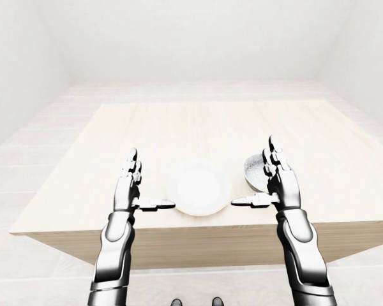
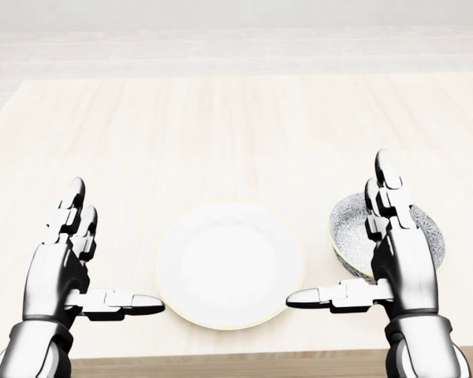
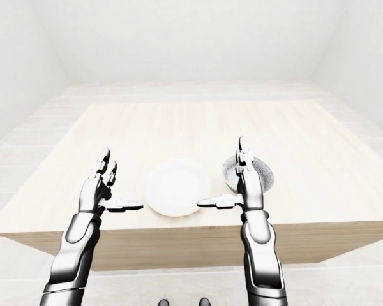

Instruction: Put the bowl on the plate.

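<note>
Bowl [image 2: 347,230], patterned, on table [image 2: 221,134], lower right of head view, just right of plate [image 2: 230,264]: my right hand [image 2: 406,264], spread wide and empty, overlaps it in view, far nearer than my equally open left hand [image 2: 61,272].

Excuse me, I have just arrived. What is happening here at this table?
A humanoid robot stands at a wooden table, both hands open and holding nothing. Its right hand is at the patterned bowl, which sits on the table right of the white plate, apart from it. The left hand is left of the plate. The bowl is not yet on the plate.
</note>
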Tool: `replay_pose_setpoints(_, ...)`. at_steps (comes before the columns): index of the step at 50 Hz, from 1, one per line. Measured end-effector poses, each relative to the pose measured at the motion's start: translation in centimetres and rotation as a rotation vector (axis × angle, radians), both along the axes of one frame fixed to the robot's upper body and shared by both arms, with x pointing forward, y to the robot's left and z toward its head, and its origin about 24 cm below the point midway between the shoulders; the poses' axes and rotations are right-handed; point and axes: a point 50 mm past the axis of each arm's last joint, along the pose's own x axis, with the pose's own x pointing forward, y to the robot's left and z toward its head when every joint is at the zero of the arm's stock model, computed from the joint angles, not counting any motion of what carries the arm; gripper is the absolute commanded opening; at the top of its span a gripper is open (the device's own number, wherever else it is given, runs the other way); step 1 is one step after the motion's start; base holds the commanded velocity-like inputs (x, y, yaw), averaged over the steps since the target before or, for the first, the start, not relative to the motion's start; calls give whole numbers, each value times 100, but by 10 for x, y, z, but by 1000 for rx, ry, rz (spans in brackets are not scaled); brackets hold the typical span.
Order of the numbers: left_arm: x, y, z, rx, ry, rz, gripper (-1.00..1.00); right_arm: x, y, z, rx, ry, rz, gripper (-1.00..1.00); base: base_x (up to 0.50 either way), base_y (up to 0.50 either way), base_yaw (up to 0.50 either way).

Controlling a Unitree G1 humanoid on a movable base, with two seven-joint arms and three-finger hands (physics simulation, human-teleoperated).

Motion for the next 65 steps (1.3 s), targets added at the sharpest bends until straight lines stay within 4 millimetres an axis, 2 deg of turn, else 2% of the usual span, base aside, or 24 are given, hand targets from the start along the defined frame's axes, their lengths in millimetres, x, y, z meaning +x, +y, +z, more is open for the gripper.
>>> replay_pose_setpoints(12, -1, 3, 5, 22, -18, 1, 100, -4, -4, 15, -86, -57, -12, 100, 0, 0, 0)
replay_pose_setpoints(37, 1, 7, 3, 62, -7, -3, 100, 4, -9, 34, -428, -101, -78, 100, 0, 0, 0)
replay_pose_setpoints(54, 1, 11, 1, 88, -14, 2, 100, 22, -20, 32, -616, -60, -177, 100, 0, 0, 0)
replay_pose_setpoints(65, 1, 12, 0, 104, -18, 3, 100, 29, -27, 22, -710, -11, -226, 100, 0, 0, 0)
